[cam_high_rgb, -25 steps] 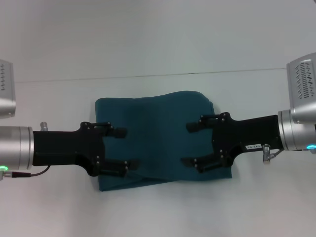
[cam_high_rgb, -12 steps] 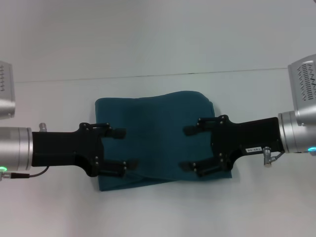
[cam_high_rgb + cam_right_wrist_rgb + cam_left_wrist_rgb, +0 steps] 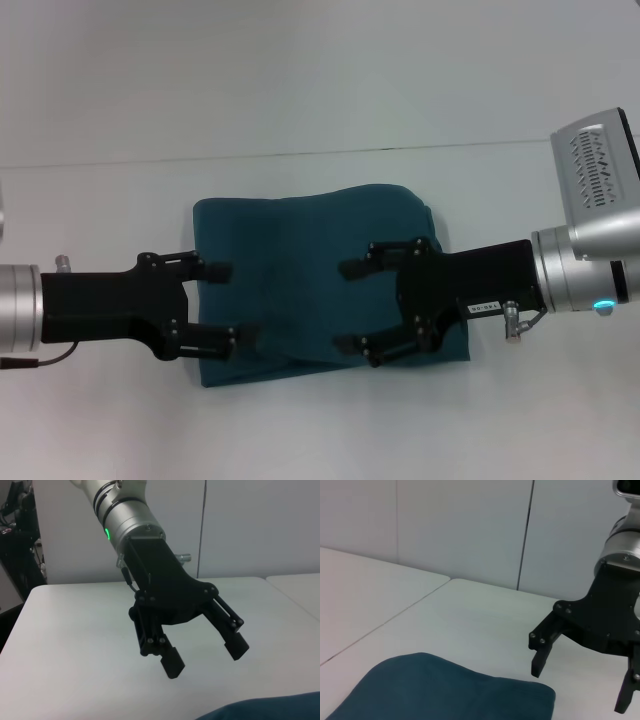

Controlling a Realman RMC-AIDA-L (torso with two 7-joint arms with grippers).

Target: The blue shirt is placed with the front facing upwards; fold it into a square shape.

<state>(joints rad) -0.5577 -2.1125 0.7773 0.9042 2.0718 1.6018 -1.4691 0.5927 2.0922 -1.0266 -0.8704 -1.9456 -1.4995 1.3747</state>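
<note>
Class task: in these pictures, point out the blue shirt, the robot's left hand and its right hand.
blue shirt (image 3: 300,260): head view, middle of the folded cloth.
left hand (image 3: 226,306): head view, midway between its spread fingertips.
right hand (image 3: 347,306): head view, midway between its spread fingertips.

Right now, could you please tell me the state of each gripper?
Left gripper: open, holding nothing, above the blue shirt's left edge.
Right gripper: open, holding nothing, above the shirt's right half.

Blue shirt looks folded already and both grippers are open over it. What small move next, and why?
Probably lift both arms clear. The blue shirt lies as a compact, roughly square bundle on the white table. The left gripper and right gripper hang open above it, gripping nothing, so no fold seems left. One lower layer sticks out at the near edge; a tidy-up may follow.
</note>
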